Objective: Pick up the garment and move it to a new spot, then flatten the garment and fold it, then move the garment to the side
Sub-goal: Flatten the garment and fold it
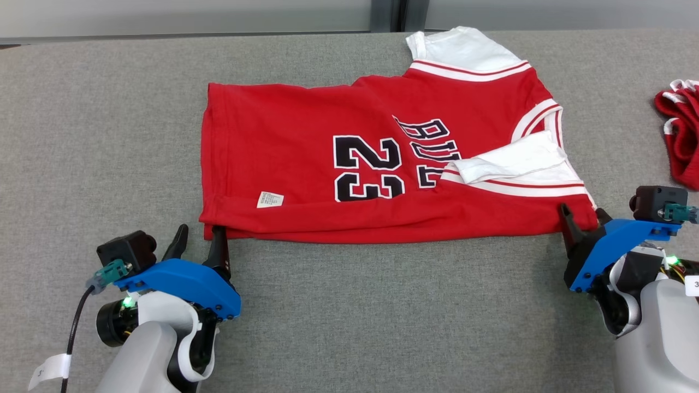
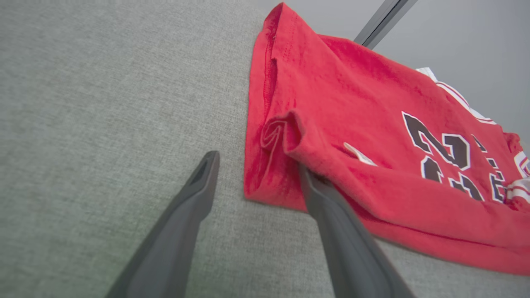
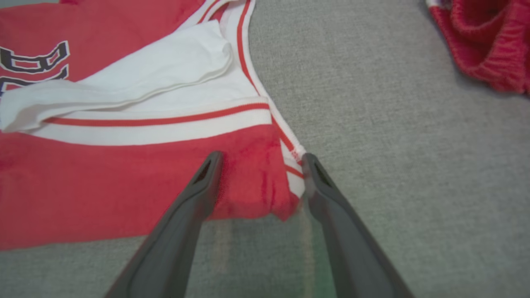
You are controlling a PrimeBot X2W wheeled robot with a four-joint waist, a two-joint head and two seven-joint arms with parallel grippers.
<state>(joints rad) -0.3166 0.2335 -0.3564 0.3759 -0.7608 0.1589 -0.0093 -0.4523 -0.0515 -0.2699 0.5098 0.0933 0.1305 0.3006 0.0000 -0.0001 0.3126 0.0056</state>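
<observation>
Left gripper (image 1: 200,232) and right gripper (image 1: 581,215), jaws spread, sit at the near corners of the folded red fabric jersey (image 1: 306,180); pinching one layer only would likely undo the fold.

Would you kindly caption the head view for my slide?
Open left gripper and open right gripper sit at the near corners of the red-and-white fabric jersey on the grey felt table.
</observation>
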